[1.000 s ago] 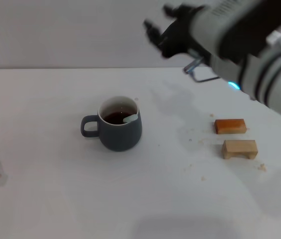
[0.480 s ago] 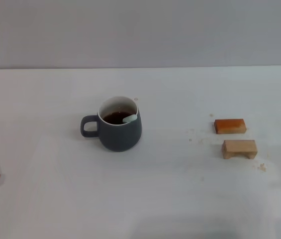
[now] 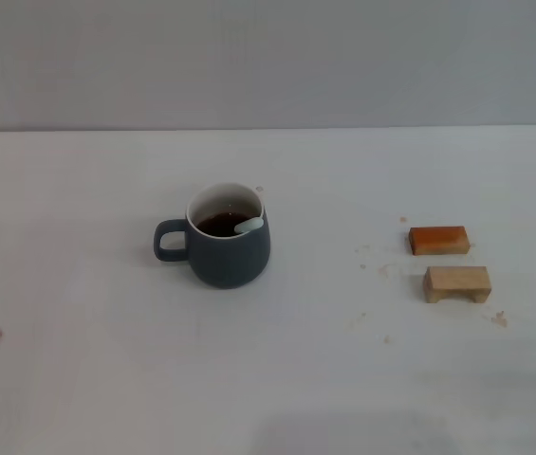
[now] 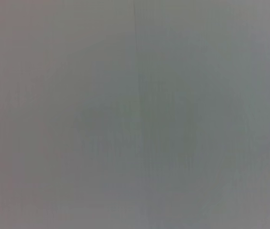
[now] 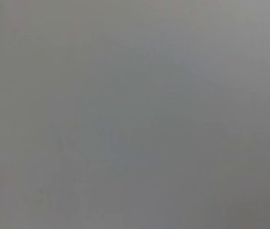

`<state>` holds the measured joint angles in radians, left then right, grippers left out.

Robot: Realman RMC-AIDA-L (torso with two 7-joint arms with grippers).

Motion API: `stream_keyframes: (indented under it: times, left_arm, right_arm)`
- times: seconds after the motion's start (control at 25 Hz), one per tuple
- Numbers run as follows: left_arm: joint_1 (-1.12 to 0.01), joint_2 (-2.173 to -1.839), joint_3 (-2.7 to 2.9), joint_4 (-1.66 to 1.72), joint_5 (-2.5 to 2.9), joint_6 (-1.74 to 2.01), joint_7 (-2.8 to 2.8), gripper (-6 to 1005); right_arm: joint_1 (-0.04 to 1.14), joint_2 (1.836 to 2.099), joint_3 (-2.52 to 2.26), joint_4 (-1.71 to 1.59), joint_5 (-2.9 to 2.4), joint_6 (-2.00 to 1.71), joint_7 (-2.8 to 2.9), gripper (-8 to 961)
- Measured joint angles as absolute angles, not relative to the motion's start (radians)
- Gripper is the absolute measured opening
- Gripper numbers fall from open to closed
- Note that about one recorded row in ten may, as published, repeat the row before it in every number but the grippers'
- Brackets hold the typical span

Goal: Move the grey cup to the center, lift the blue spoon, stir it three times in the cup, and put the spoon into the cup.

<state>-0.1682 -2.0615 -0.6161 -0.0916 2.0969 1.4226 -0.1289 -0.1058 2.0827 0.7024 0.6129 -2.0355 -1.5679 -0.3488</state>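
The grey cup (image 3: 229, 254) stands upright near the middle of the white table, its loop handle pointing to the left, with dark brown liquid inside. The blue spoon (image 3: 249, 225) rests in the cup, its pale end leaning on the right side of the rim. Neither gripper shows in the head view. Both wrist views show only a plain grey surface.
An orange-brown wooden block (image 3: 438, 240) and a pale wooden block (image 3: 456, 283) lie on the table (image 3: 343, 379) to the right of the cup. Small crumbs are scattered near them. A grey wall stands behind the table.
The right arm, which was high at the upper right one second ago, has left the head view. The cup, spoon and blocks have not moved.
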Motion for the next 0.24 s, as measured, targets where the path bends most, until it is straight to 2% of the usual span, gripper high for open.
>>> stream_keyframes:
  times: [0.24]
  left_arm:
    - [-0.164, -2.062, -0.627, -0.090, 2.095, 1.426, -0.129, -2]
  right_arm:
    - [-0.100, 2.083, 0.685, 0.606, -2.021, -1.578, -0.332, 491]
